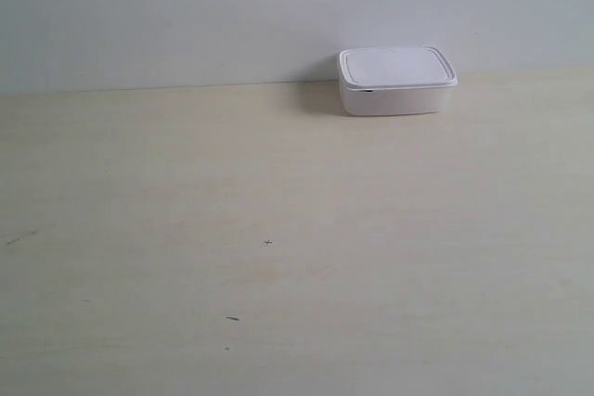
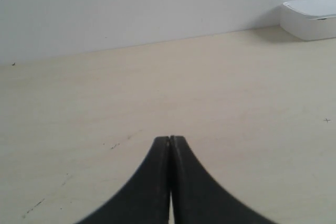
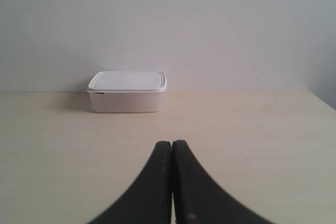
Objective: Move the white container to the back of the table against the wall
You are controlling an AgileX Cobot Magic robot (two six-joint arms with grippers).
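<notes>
The shallow white plastic container [image 1: 397, 81] sits at the back of the cream table [image 1: 278, 229], long side along the grey-white wall [image 1: 186, 16]. It lies dead ahead of my right tool [image 3: 171, 143], the nearer, and well aside of my left tool [image 2: 170, 140]. Both are clenched, empty.

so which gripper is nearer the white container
Right, probably: the white container sits almost straight ahead of the right gripper; for the left gripper it is far off to one side. Neither touches it.
</notes>
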